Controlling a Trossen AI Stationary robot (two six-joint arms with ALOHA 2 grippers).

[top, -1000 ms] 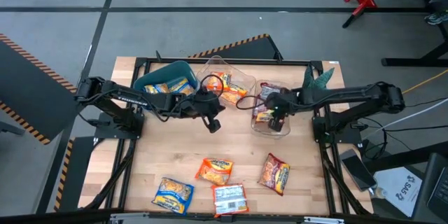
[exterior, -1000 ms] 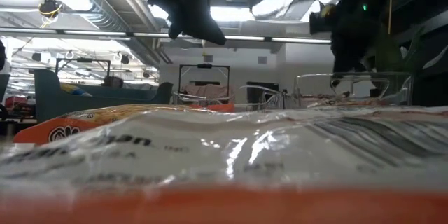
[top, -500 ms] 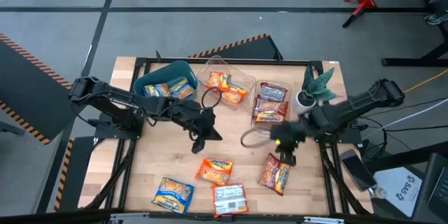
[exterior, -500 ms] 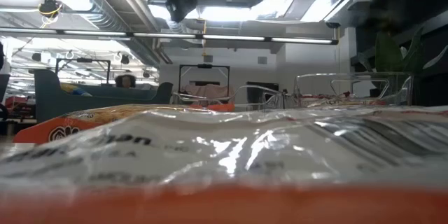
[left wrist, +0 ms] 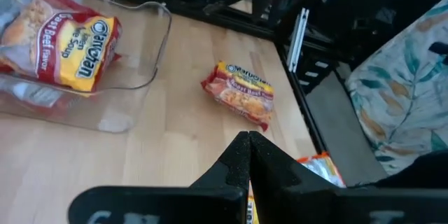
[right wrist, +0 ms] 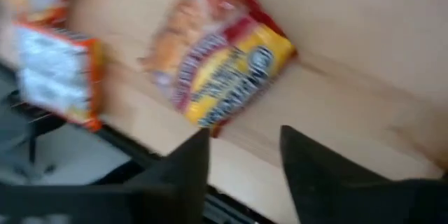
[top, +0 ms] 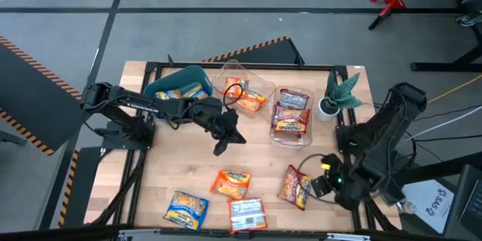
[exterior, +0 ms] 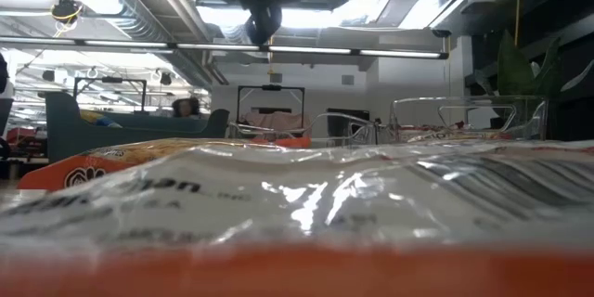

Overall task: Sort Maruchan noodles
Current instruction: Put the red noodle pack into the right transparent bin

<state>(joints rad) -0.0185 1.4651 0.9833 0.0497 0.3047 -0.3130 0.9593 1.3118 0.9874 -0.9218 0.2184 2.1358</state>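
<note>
Packets of Maruchan noodles are divided between the containers at the far side of the tabletop and the near edge. Four loose ones lie near the front edge: a blue-yellow packet (top: 186, 208), an orange packet (top: 231, 184), a face-down packet (top: 247, 214) and a red packet (top: 295, 186). The left gripper (top: 225, 142) hangs above the middle of the tabletop, its jaws pressed together and holding nothing. The right gripper (top: 322, 186) is just beside the red packet near the front right corner, its fingers (right wrist: 183, 175) spread apart and empty. The teal bin (top: 175, 85) holds blue-yellow packets; two clear containers (top: 292, 117) hold orange and red ones.
</note>
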